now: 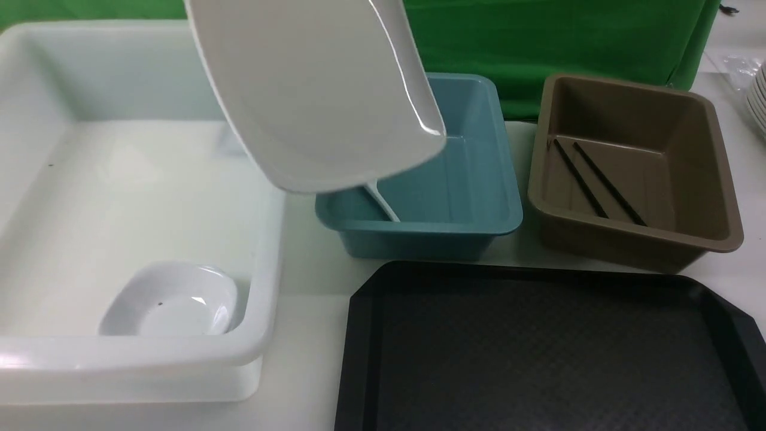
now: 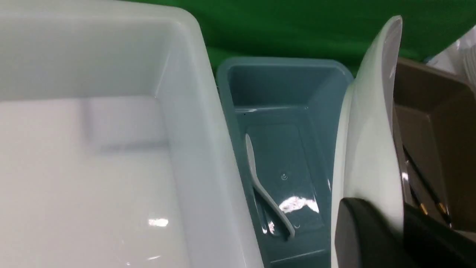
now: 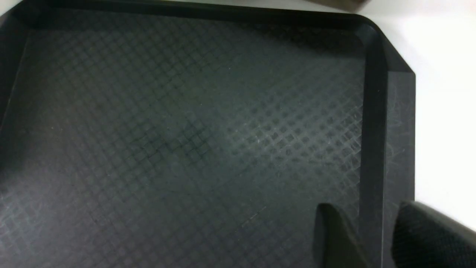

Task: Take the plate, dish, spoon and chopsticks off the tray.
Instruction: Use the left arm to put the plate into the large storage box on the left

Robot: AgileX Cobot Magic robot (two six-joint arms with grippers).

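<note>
While left fingers (image 2: 366,234) pinch the glossy white plate (image 1: 311,90) aloft, right fingers (image 3: 427,234) spread apart, diamond-textured black tray (image 1: 538,353) beneath.

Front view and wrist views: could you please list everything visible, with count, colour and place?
tray: one, black, nearest
white bin: one, left
teal bin: one, middle
brown bin: one, right
plate: one, white, tilted in the air
dish: one, white, inside white bin
spoon: one, white, inside teal bin
chopsticks: one pair, black, inside brown bin
backdrop: one, green, behind
left gripper: one, black, clamping plate
right gripper: one, black, open above tray rim
</note>
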